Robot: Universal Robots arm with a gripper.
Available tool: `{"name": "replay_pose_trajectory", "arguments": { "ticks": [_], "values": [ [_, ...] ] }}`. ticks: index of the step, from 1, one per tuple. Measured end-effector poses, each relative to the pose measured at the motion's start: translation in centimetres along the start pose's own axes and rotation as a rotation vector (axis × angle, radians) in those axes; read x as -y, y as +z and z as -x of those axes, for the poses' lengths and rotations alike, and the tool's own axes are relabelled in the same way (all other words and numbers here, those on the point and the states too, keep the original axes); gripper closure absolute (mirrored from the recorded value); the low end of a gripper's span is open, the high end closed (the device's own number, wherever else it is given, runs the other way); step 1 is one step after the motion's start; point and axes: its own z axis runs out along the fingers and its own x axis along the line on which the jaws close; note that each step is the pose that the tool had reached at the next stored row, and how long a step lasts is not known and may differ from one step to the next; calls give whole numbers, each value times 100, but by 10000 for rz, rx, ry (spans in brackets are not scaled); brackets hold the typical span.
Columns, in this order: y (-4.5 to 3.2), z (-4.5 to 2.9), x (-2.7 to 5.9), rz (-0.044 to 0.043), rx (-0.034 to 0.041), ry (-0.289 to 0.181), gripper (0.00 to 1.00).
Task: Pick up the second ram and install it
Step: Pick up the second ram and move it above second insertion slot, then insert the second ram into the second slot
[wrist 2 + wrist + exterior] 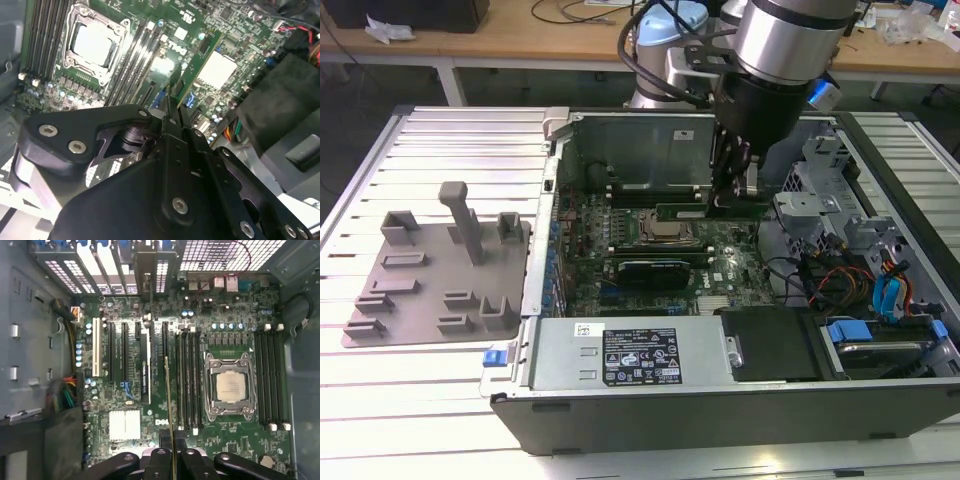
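Observation:
My gripper (733, 196) is down inside the open computer case, shut on the second ram (712, 211). The second ram is a long, narrow green stick held edge-down above the motherboard (720, 272). In the first wrist view the second ram (169, 405) appears edge-on as a thin line running out from my gripper (171, 456). There it hangs over the board beside the black memory slots (187, 375) next to the CPU socket (231, 387). In the second wrist view the second ram (197, 65) sticks out past my gripper (172, 107), apart from the slots (132, 62) and the CPU socket (95, 45).
A grey holder tray (430, 270) lies on the slatted table at the exterior view's left. The power supply (630, 355) fills the case's front. A drive cage with coloured cables (850, 265) stands at the exterior view's right. A black expansion card (655, 270) sits in front of the socket.

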Motion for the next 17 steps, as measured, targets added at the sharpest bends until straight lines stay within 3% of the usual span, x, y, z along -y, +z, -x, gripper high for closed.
{"name": "replay_pose_trajectory", "arguments": {
  "ticks": [2,5,17],
  "values": [
    [44,34,-51,-1,2,2,89],
    [91,33,-51,0,-1,1,89],
    [97,33,-50,0,1,1,89]
  ]
}}
